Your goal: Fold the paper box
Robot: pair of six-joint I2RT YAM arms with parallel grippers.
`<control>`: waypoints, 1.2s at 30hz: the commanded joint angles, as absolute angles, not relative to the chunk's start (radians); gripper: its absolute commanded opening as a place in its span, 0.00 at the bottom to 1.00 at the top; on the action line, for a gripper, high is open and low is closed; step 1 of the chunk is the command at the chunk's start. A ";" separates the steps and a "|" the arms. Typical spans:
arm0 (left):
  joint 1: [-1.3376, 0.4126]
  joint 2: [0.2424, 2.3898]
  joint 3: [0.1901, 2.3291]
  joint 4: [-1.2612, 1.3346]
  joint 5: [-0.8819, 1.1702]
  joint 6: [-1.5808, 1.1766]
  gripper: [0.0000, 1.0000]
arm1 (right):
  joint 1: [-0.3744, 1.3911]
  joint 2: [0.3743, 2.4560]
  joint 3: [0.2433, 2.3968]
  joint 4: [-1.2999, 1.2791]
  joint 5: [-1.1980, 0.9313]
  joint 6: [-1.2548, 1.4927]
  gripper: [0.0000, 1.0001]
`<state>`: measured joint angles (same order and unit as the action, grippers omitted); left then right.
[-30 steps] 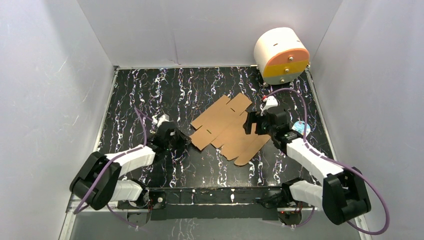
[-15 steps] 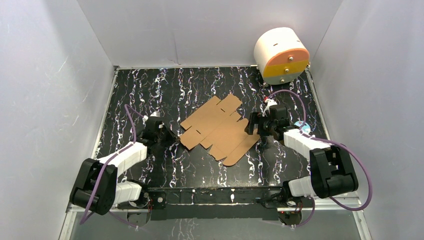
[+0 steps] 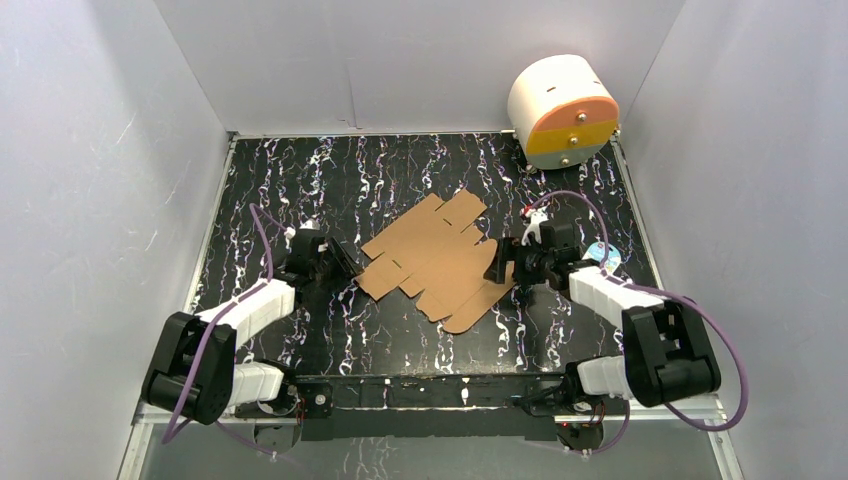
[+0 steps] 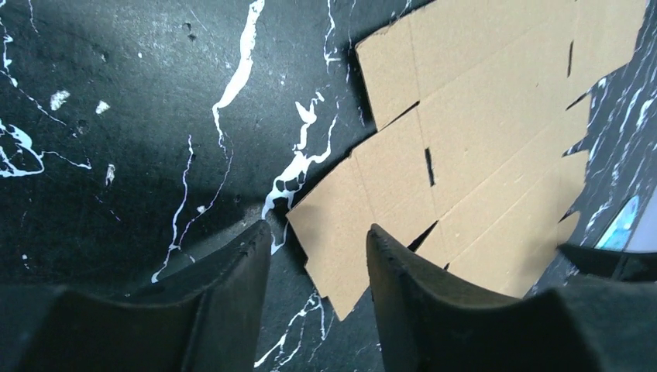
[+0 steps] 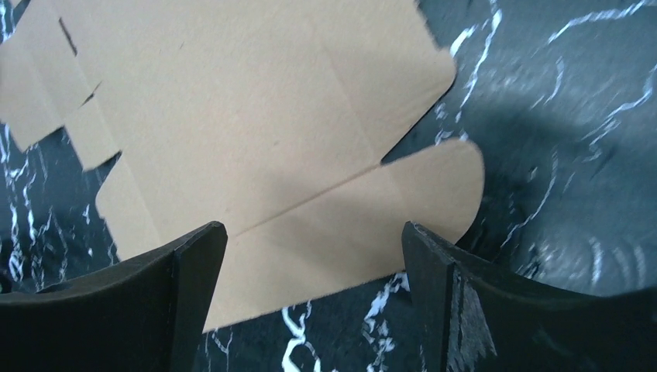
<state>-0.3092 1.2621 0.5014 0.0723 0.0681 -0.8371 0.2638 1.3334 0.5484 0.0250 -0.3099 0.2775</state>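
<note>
Top external view has the paper box (image 3: 430,255), a flat die-cut sheet of plain brown corrugated cardboard with flaps and slots, lying unfolded near the middle of the black white-veined marbled table (image 3: 400,170), turned at a slant between the two arms. The left gripper (image 3: 338,262) sits low just beside the sheet's left corner, and the right gripper (image 3: 503,270) sits low at its right edge. From the left wrist view, the left gripper's black fingers (image 4: 225,294) stand partly apart, released, with a pointed corner flap (image 4: 333,225) of the sheet lying flat on the table in the gap between them; the right-hand finger overlaps the flap's edge in the picture, though whether it touches the cardboard cannot be told. From the right wrist view, the right gripper's black fingers (image 5: 186,279) are spread wide, released, straddling a rounded flap (image 5: 364,209) that rests flat on the table. A white cylinder with an orange-and-yellow face (image 3: 562,110) stands at the far right corner, well apart from the sheet.
</note>
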 commanded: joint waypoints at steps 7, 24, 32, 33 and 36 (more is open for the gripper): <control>-0.299 1.245 0.587 0.010 -0.058 -0.808 0.68 | 0.517 1.174 0.422 0.051 -0.306 0.491 0.90; -0.300 1.076 0.602 -0.122 -0.058 -0.778 0.89 | 0.420 1.273 0.646 0.012 -0.059 0.258 0.99; -0.299 1.046 0.584 -0.130 -0.059 -0.784 0.92 | 0.388 1.357 0.631 0.019 -0.135 0.267 0.99; -0.299 1.046 0.587 -0.132 -0.059 -0.781 0.92 | 0.389 1.355 0.623 0.011 -0.140 0.269 0.99; -0.299 1.046 0.595 -0.142 -0.065 -0.775 0.92 | 0.389 1.343 0.594 -0.020 -0.158 0.273 0.99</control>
